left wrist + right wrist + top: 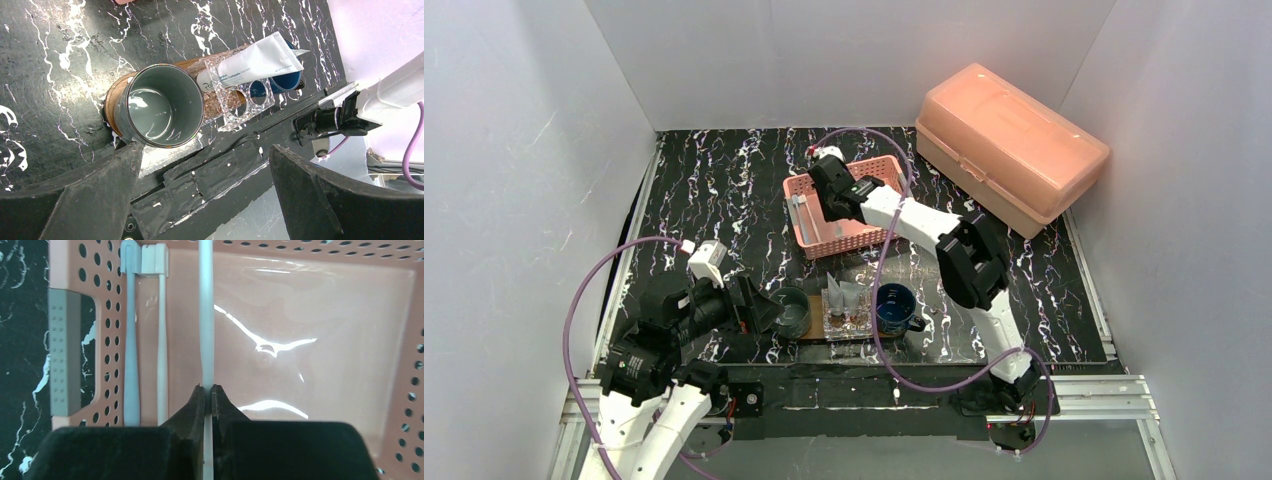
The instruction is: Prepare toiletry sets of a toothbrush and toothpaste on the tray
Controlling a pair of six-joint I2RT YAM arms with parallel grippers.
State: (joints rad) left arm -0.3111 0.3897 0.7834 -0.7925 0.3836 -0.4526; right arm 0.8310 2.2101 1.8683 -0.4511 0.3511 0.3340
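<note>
- Left hand (762, 308): jaws spread wide, nothing held. It hovers fairly high, just beside the grey-green cup (792, 312), at the left end of the tray (114, 97).
- Risk noted: a drift to the right while lowering would nudge this cup, and it could be pushed along the tray towards the clear rack. The cup is seen to be empty.
- Middle of tray: a clear rack (848, 318) with a toothpaste tube (252, 60) leaning out of it. A blue mug (894, 307) is set just to the right. No brush is seen in any cup.
- Risk: the leaning tube could be clipped and tipped out when a brush is brought in from the far side.
- Pink basket (879, 170), far of the tray: two spare brushes (131, 340) are laid along its left wall.
- Right hand (209, 390): inside the basket, pinched narrow on a toothbrush (206, 315), which is gripped towards one end. Whether the brush is clear of the basket floor cannot be told.
- Risk: with so much handle beyond the pinch, the brush could swivel or slip. Its far end could catch on the basket rim during lifting.
- Salmon box (1009, 145): far right, well apart, not judged a hazard.
</note>
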